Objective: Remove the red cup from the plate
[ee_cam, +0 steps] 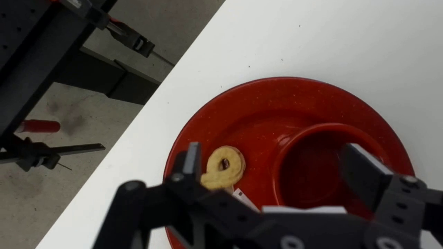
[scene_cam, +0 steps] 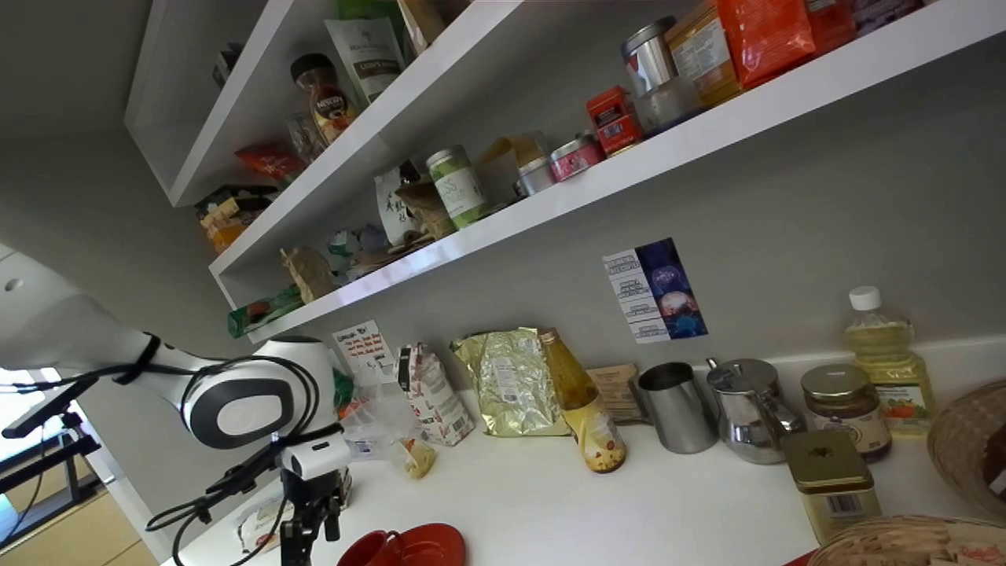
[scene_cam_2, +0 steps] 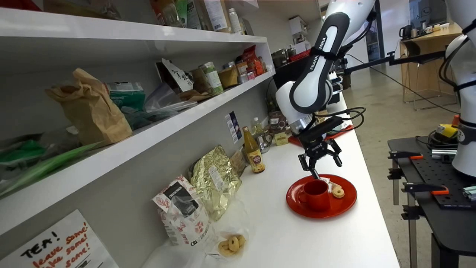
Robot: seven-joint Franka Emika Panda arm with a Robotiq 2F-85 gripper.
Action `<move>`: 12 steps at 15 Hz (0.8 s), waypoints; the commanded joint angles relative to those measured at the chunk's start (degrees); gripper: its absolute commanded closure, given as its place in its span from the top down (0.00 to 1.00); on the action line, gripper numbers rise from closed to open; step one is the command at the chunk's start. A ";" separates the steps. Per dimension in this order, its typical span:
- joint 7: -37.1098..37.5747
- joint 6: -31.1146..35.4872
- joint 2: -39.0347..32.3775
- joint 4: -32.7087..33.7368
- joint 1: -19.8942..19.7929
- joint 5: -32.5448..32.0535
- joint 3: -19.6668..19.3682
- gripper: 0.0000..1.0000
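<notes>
Jaws apart above plate (ee_cam: pixel 263 98), biscuits (ee_cam: pixel 226 164) near red cup (scene_cam_2: pixel 318 199)

I see a small, glossy red cup (scene_cam_2: pixel 318 202) — upright, off-centre — on a round, shallow, glossy red plate (ee_cam: pixel 270 97) lying flat near the open edge of the white worktop (ee_cam: pixel 346 41).

In an exterior view, the red cup (scene_cam: pixel 366 552) is seen against the plate (scene_cam: pixel 440 545), both cut off by the bottom edge, with the gripper (scene_cam: pixel 313 536) held left of the cup. A yellow bottle (scene_cam: pixel 579 401), a metal pitcher (scene_cam: pixel 678 413) and a teapot (scene_cam: pixel 745 428) are set along the wall (scene_cam: pixel 794 228), beneath white shelves (scene_cam: pixel 550 196) stocked with packets (scene_cam: pixel 369 59) and jars (scene_cam: pixel 324 98).
</notes>
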State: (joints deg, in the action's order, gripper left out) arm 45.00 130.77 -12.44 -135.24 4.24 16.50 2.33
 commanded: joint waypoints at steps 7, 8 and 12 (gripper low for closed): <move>0.08 -2.60 -9.27 9.72 -1.04 0.48 -2.49 1.00; -0.13 -2.84 -10.36 10.42 -0.93 0.73 -2.31 1.00; -0.15 -4.14 -13.72 12.51 -0.48 0.80 -2.12 1.00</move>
State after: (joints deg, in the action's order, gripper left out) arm 45.00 129.01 -23.00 -126.06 3.33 16.56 0.22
